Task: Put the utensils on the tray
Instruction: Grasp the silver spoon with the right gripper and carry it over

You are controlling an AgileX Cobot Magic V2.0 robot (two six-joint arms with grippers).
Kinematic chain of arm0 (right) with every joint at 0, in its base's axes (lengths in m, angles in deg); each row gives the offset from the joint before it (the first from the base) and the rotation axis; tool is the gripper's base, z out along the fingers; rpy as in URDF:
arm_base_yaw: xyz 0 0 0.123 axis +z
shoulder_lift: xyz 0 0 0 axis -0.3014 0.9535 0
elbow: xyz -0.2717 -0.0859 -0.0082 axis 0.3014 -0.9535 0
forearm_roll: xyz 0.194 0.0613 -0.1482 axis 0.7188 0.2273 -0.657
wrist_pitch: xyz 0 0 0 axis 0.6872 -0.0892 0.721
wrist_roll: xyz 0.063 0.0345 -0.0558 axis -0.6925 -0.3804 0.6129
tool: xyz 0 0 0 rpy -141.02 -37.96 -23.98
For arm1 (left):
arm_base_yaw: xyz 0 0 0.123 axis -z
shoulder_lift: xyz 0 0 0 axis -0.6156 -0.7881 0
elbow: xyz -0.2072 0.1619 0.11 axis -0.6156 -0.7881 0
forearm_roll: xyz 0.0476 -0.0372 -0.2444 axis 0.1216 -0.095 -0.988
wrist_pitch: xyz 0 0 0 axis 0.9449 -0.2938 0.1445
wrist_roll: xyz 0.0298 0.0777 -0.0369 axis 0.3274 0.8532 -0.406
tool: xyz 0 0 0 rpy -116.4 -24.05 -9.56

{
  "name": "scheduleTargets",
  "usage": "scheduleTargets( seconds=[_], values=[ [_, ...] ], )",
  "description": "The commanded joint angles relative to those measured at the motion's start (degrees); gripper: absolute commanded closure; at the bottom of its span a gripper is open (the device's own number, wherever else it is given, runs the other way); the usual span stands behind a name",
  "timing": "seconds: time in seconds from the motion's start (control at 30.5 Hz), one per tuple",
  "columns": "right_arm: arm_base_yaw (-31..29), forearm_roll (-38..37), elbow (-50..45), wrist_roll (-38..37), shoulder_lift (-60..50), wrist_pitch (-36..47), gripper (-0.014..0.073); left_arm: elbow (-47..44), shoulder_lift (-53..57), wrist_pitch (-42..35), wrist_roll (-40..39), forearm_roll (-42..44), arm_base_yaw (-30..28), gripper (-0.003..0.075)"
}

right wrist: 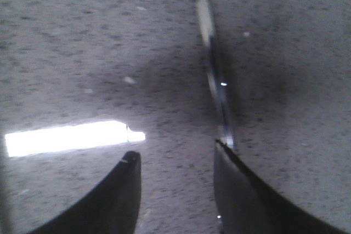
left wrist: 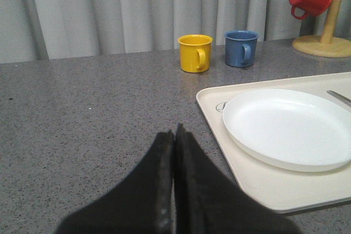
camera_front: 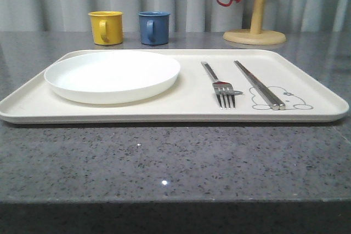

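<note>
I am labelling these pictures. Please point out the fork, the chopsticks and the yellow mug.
fork [camera_front: 224, 95]: front view, the neck just above the tines.
chopsticks [camera_front: 259, 85]: front view, the middle of the pair.
yellow mug [left wrist: 193, 52]: left wrist view, its side wall.

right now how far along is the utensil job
Done: the fork and chopsticks lie on the tray, right of the plate. In hand: the right gripper hangs open over a blurred metal utensil on the table, likely the spoon, one finger at its end. Left: grasp it, set it on the tray. The left gripper is shut, empty.
</note>
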Motion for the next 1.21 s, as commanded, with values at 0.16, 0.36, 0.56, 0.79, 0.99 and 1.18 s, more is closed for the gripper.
scheduleTargets(
  seconds=[0.16, 0.36, 0.56, 0.79, 0.99, 1.18],
  values=[
    [-3.65, -1.02, 1.29, 2.92, 1.75, -2.73, 0.0244, 1.56, -0.63, -4.77, -0.58, -0.74, -0.22, 0.0738],
    [-3.72, -1.32, 1.29, 2.98, 4.27, -1.97, 0.0244, 1.56, -0.63, -4.77, -0.58, -0.74, -0.22, 0.0738],
    [-3.72, -1.32, 1.29, 3.00, 5.67, -1.57, 0.0244, 1.56, -0.63, -4.77, -0.58, -0.74, -0.22, 0.0738],
    [-3.72, -1.32, 1.29, 3.05, 7.38, -1.11, 0.0246, 1.56, -0.63, -4.77, -0.58, -0.74, -0.22, 0.0738],
    [-3.72, -1.37, 1.35, 3.05, 7.43, -1.81, 0.0399, 1.56, -0.63, -4.77, -0.58, -0.74, -0.22, 0.0738],
    [-3.72, -1.42, 1.47, 3.05, 6.58, -2.83, 0.0590, 1.56, -0.63, -4.77, -0.58, -0.74, -0.22, 0.0738]
  ],
)
